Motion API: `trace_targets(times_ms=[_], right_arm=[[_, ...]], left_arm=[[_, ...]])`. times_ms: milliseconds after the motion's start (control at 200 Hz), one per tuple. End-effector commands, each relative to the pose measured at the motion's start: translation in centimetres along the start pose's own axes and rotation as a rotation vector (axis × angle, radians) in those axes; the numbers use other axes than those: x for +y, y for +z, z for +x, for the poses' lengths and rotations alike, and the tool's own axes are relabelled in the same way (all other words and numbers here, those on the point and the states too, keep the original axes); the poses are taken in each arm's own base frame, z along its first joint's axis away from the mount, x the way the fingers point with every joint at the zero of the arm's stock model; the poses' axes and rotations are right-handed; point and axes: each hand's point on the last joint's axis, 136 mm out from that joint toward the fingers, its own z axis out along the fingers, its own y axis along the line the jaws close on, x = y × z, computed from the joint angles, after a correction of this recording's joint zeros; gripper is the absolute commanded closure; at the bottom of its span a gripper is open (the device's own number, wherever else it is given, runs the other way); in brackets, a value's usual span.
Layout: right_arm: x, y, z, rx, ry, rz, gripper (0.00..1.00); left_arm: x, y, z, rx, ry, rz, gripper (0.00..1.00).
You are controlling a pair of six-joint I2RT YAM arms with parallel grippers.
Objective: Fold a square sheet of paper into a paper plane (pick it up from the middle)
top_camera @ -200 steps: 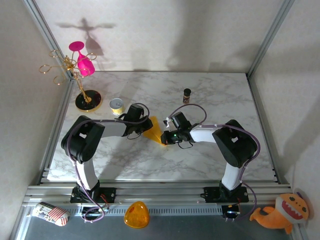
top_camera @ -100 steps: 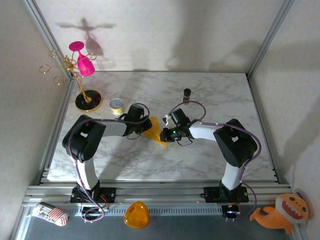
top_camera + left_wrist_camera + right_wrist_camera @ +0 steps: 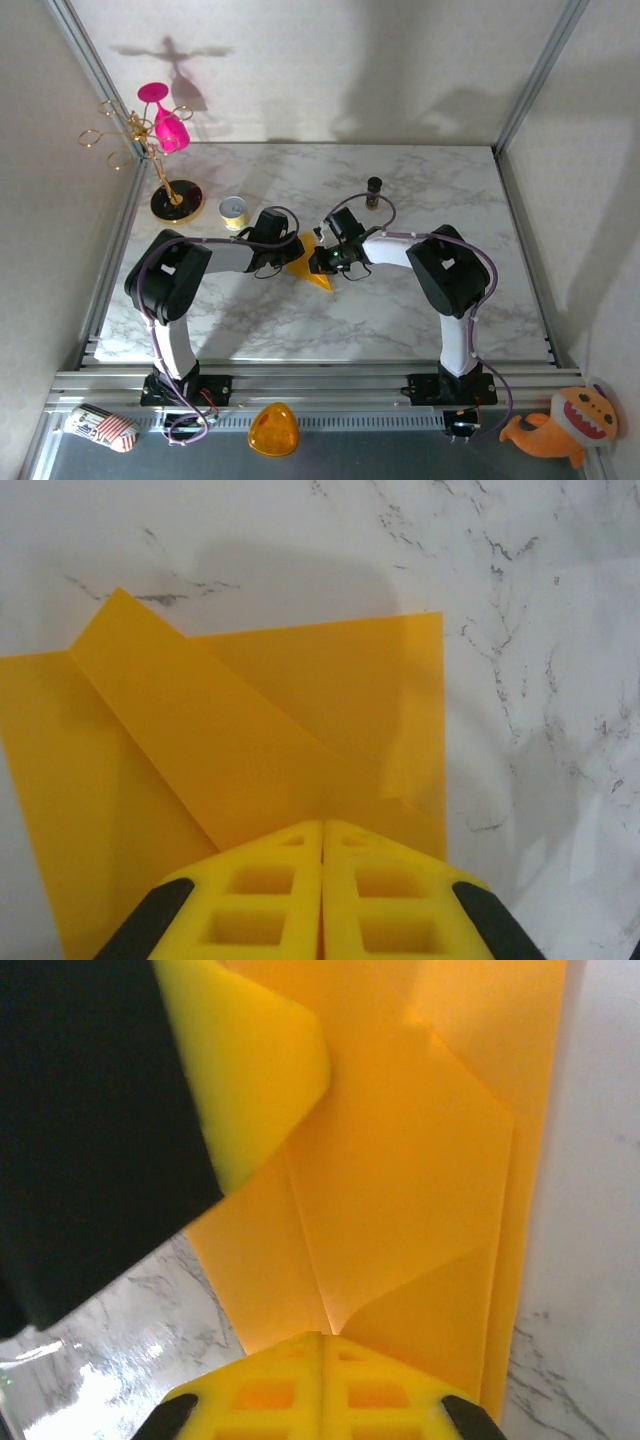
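Note:
The square sheet of paper [image 3: 318, 278] lies on the marble table as an orange-yellow creased wedge with folded flaps, not a slim paper plane. In the left wrist view the paper [image 3: 250, 740] shows a diagonal flap, and my left gripper [image 3: 322, 826] is shut with its tips resting on it. In the right wrist view my right gripper [image 3: 325, 1338] is shut too, its tips on the paper [image 3: 420, 1190] where two creases meet. The left gripper's yellow finger [image 3: 245, 1070] sits close ahead. From above, the left gripper [image 3: 295, 257] and right gripper [image 3: 318, 262] meet over the paper.
A small yellow tin [image 3: 233, 211] and a gold rack with a pink glass [image 3: 160, 130] stand at the back left. A small dark bottle [image 3: 374, 190] stands behind the right arm. An orange dome [image 3: 273, 430] and a plush toy [image 3: 560, 425] lie off the front edge.
My right gripper has slid left and a little farther back across the paper, closing up on the left gripper. The left gripper has stayed in place.

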Motion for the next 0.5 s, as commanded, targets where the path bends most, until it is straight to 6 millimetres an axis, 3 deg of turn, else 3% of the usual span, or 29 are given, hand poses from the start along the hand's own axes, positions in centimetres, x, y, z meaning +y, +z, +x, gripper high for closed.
trace_targets(times_ms=[0, 160, 496], right_arm=[[-1.1, 0.6, 1.7, 0.052, 0.004, 0.036, 0.99], [-2.8, 0.6, 3.7, 0.092, 0.011, 0.097, 0.99], [-3.5, -2.2, 8.9, 0.164, 0.016, 0.097, 0.98]], left_arm=[[4.0, 0.7, 1.0, 0.027, -0.01, -0.142, 0.93], [5.5, 0.8, 1.2, 0.026, -0.019, -0.208, 0.93], [6.4, 0.6, 1.3, 0.032, -0.018, -0.232, 0.94]])
